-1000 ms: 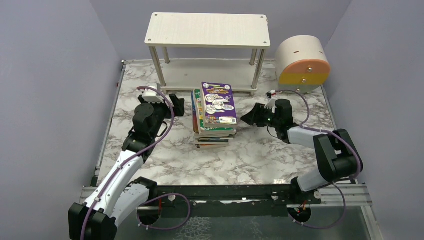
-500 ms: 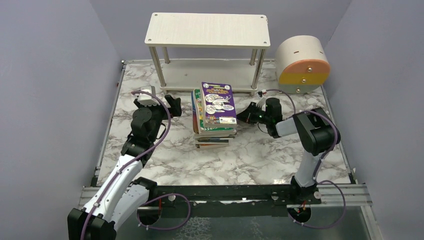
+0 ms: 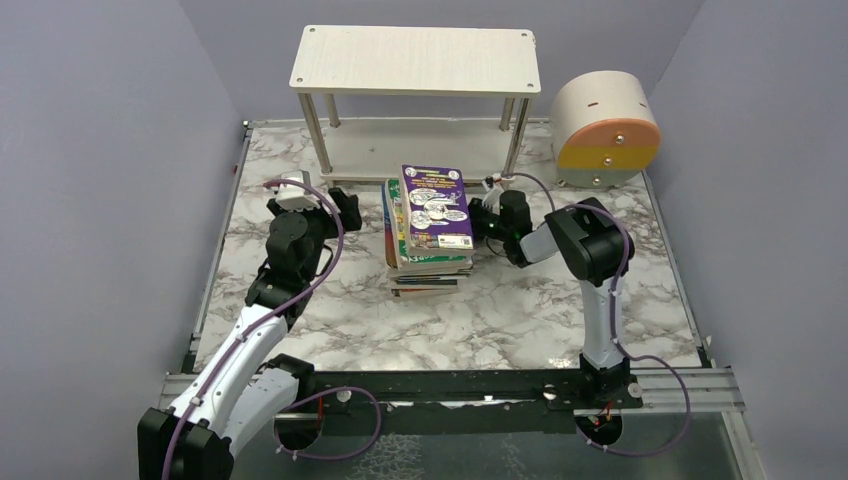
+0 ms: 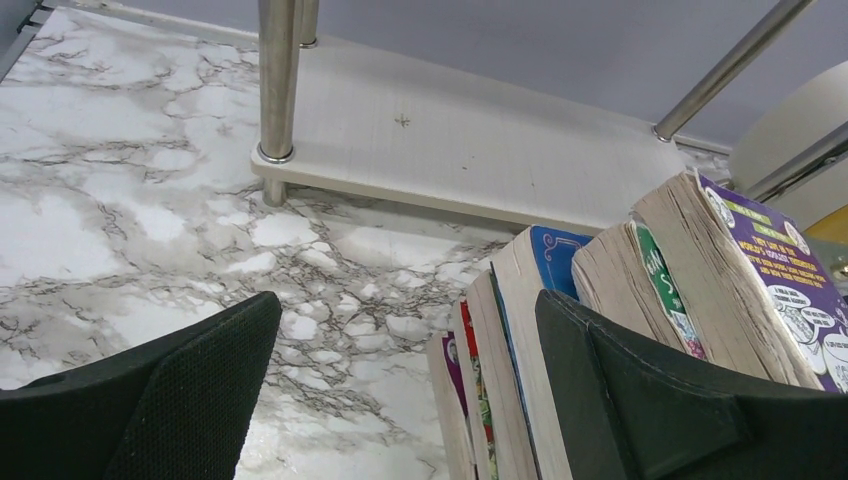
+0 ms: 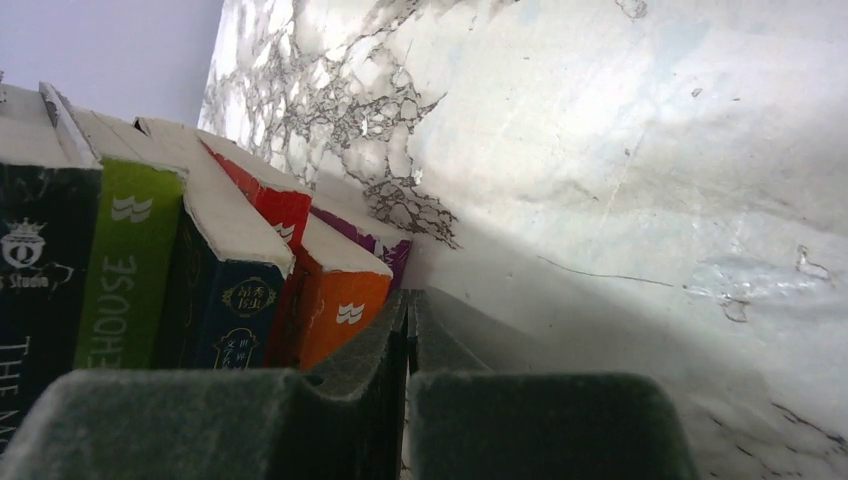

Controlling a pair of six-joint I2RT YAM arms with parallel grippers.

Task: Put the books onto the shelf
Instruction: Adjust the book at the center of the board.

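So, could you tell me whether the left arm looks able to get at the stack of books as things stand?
Probably yes: the left pincer is open right beside the stack of books, with nothing visible between them.

**Books** (image 3: 432, 225): purple cartoon cover on top; spines ahead of the black right gripper (image 5: 408, 330) run black, lime green, navy, red, orange, purple. **Table** (image 3: 520, 300): white marble, grey veins. **Shelf** (image 3: 415, 60): pale whitewashed wood on silver metal. **Round box** (image 3: 603, 115): beige, with orange and yellow bands. **Walls** (image 3: 100, 150): lilac.
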